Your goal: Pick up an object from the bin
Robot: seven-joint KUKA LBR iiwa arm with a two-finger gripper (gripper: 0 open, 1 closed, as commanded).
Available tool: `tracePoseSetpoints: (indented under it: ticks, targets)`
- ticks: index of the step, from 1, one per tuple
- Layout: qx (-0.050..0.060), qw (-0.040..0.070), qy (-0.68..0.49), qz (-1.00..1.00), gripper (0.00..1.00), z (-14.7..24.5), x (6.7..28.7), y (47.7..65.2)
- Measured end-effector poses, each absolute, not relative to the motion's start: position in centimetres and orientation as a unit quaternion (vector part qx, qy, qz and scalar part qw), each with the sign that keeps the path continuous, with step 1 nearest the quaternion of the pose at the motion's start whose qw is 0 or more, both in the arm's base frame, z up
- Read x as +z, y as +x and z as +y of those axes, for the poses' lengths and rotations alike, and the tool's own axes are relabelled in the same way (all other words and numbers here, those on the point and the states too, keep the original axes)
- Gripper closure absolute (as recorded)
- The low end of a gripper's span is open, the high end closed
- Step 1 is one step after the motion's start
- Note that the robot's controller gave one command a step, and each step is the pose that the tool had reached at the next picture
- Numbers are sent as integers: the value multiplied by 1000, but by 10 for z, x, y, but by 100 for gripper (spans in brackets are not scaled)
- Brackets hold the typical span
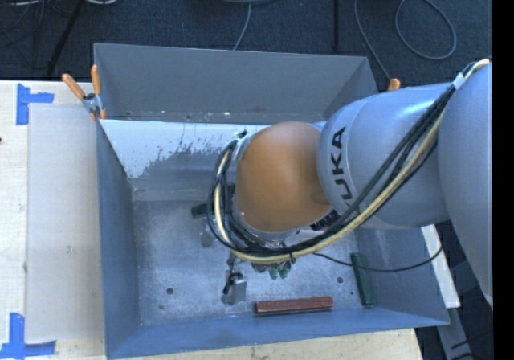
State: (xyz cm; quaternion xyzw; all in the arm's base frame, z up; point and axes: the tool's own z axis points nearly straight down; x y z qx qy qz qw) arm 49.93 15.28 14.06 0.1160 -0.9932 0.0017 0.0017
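My gripper (234,287) hangs low over the bin floor near the front wall, just under the arm's orange cover. A flat reddish-brown bar (293,305) lies lengthwise along the front wall, a little to the gripper's right and apart from it. A dark slim stick (363,279) lies at the bin's right side, running front to back. A small dark piece (198,210) shows at the cover's left edge, partly hidden by it. I see nothing held in the gripper.
The arm and its orange cover reach in from the right and hide the middle and back right of the bin floor. Bare floor shows on the bin's left side and front left corner.
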Motion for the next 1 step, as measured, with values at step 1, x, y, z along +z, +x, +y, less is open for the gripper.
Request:
tracePoseSetpoints:
  ticks: [1]
  targets:
    - [1,-1,145,-989,0,85,120,613]
